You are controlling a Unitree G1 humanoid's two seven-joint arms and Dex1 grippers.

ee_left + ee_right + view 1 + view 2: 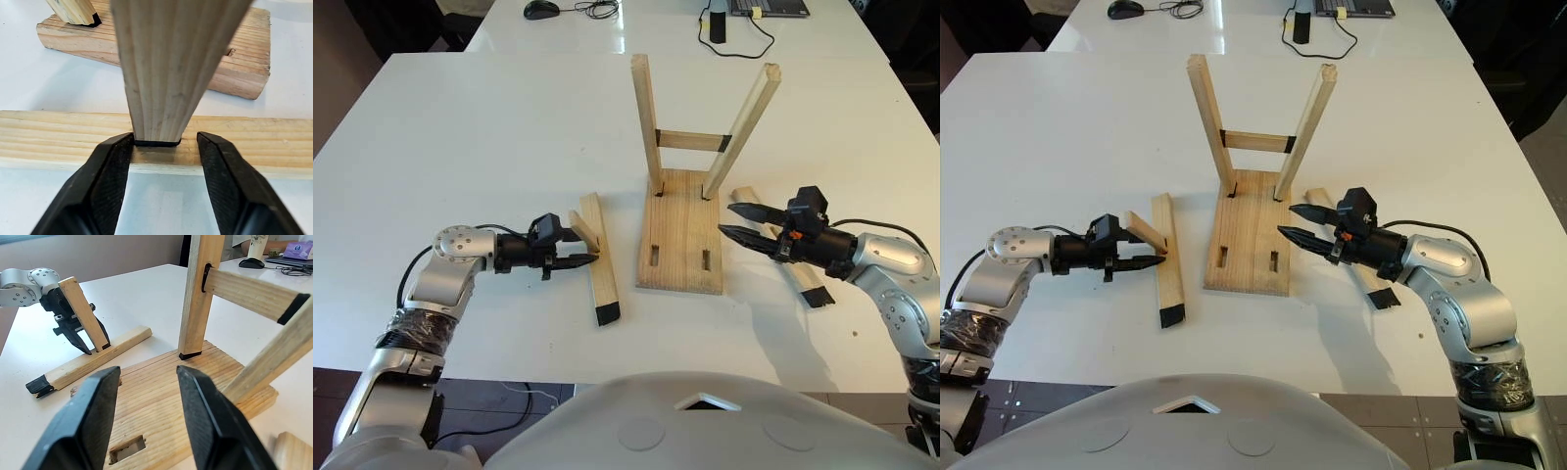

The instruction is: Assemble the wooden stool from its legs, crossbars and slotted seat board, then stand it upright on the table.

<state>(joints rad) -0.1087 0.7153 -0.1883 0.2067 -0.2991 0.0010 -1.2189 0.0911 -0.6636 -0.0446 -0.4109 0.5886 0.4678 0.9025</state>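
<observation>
The slotted seat board (680, 235) lies flat on the white table, its two near slots empty. Two legs (644, 108) (744, 127) joined by a crossbar (690, 140) stand in its far slots. Left of the board a third leg (599, 264) lies flat, with a short crossbar (171, 63) rising from it at a slant. My left gripper (590, 259) is open and straddles that crossbar's foot at the joint. My right gripper (724, 217) hovers open at the board's right edge, nothing between its fingers. A fourth leg (1381, 294) lies on the table under the right arm.
A second table behind carries a mouse (540, 10), cables, a dark upright object (715, 24) and a laptop (769, 8). The white table (460, 147) is bare to the far left and far right of the stool parts.
</observation>
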